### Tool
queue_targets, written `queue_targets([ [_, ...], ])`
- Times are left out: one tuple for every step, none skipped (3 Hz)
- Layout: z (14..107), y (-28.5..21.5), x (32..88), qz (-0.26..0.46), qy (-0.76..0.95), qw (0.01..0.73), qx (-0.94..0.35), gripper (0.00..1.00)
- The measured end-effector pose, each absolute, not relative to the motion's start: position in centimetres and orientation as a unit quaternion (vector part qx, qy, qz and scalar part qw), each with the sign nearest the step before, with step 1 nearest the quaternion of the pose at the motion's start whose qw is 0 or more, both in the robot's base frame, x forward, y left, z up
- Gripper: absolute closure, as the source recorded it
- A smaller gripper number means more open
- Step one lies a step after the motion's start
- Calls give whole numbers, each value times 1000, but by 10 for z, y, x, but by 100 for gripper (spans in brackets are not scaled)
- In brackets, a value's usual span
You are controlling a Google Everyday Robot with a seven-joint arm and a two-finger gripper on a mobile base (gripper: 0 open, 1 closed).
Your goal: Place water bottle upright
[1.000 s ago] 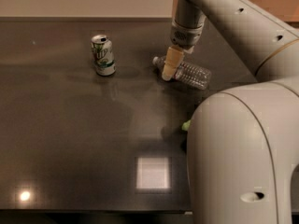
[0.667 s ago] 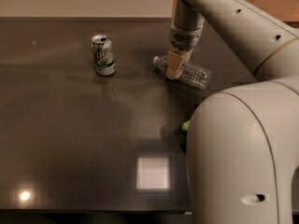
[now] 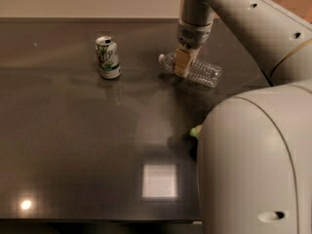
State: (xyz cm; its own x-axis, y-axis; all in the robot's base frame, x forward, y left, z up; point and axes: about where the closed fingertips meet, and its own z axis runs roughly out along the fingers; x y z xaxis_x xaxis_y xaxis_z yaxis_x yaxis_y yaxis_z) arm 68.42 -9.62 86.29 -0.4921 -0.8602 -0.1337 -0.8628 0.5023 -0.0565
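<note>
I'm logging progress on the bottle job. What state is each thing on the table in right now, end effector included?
Water bottle: lying on its side, white cap pointing left, not yet upright.
Soda can: standing upright, apart from the bottle.
End effector: gripping the bottle around its body, near the cap.
Green object: mostly hidden behind the robot's body, state unclear.
</note>
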Motion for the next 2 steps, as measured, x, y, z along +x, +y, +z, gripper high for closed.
queue_targets([
  [894, -94, 685, 31, 857, 117, -501, 100],
  [926, -95, 683, 71, 845, 176, -499, 100],
])
